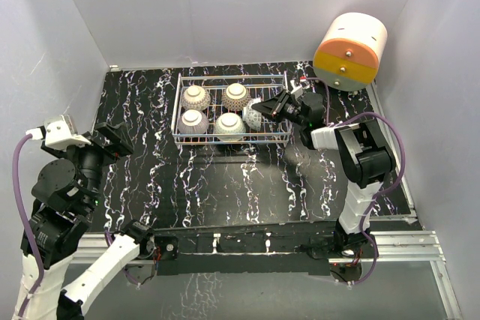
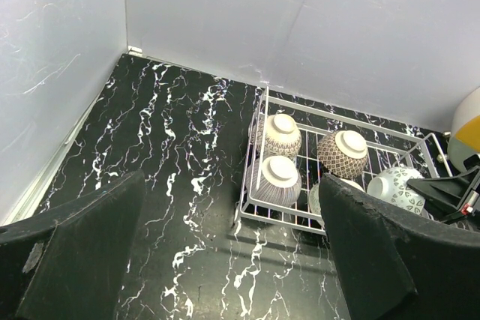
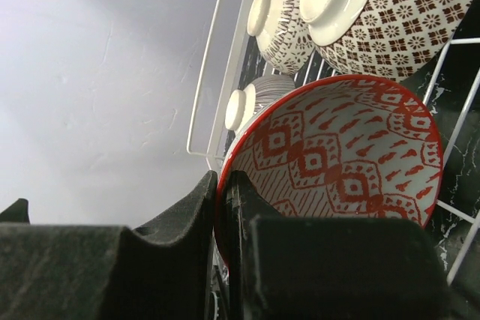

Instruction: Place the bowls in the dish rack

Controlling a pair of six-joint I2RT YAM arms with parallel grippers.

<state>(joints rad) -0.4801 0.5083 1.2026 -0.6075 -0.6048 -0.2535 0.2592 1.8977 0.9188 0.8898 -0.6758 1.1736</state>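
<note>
I see the dish rack (image 1: 232, 140) at the far middle of the black marbled table (image 1: 225, 185). Four bowls rest in it upside down, feet up, in two rows of two: the back-left bowl (image 1: 196, 97), the back-middle bowl (image 1: 236, 96), the front-left bowl (image 1: 193, 121) and the front-middle bowl (image 1: 229, 127).

My right gripper (image 1: 264, 109) reaches over the rack's right end; its fingers are pinched tight on the rim of the red bowl (image 3: 337, 162), one finger inside and one outside. That bowl is tipped on its side, its red patterned inside facing the wrist camera, its pale outside toward the other four; whether it touches the rack's wires I cannot tell.

My left gripper (image 2: 232, 185) hangs above the table's left side, well apart from the rack; its fingers are spread wide, with nothing between them.

A round orange-and-cream drawer unit (image 1: 350, 52) stands at the far right corner, beyond the rack.
</note>
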